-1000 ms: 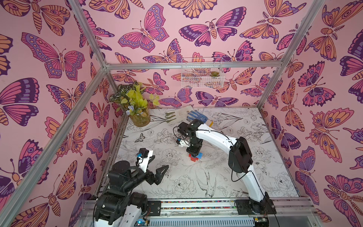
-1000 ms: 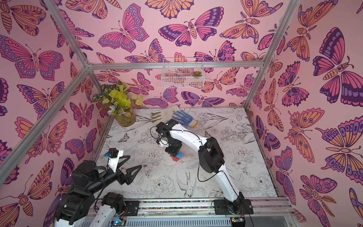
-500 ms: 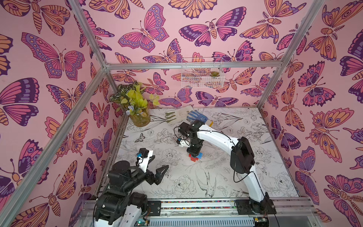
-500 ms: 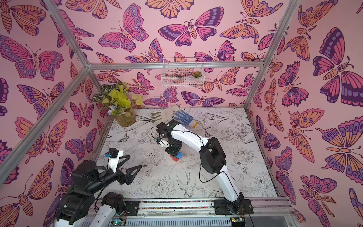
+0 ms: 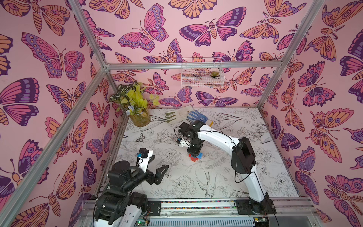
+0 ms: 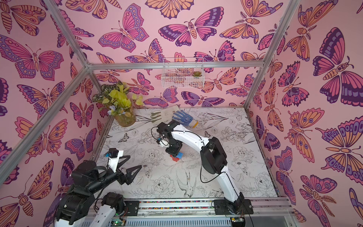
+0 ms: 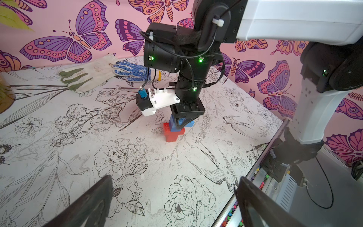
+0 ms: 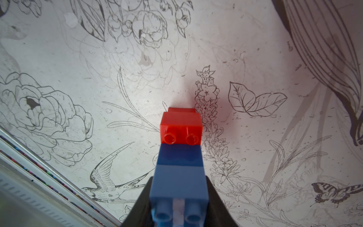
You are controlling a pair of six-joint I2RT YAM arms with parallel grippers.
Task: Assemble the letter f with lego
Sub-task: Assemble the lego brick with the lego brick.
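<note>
near the middle of the flower-printed table [image 5: 216, 176], the lego [image 5: 195, 157] stands as one small joined cluster, red below and blue above. the right gripper [image 5: 194, 153] points straight down onto it, with its white arm arching in from the table's 4 o'clock edge. in the left wrist view the black fingers [image 7: 179, 125] are pinched onto the blue brick [image 7: 173, 122] at the top of the cluster. the red bricks [image 7: 172, 134] under it form a short column with a stub sticking out to one side, and the red base rests on the table. in the right wrist view the blue brick fills the narrow gap between the two jaws, and a red brick with two bare studs shows just past it. how many blue bricks are in the cluster cannot be told.

the left gripper [image 5: 157, 164] hangs at about 8 o'clock from the lego, well apart from it, its jaws spread wide and empty. at 12 o'clock from the lego, by the back wall, a white glove [image 5: 176, 116] and a blue dotted glove [image 5: 196, 117] lie side by side. a potted plant [image 5: 137, 110] sits in the 10 o'clock corner, and a wire basket [image 5: 200, 76] hangs on the back wall.
</note>
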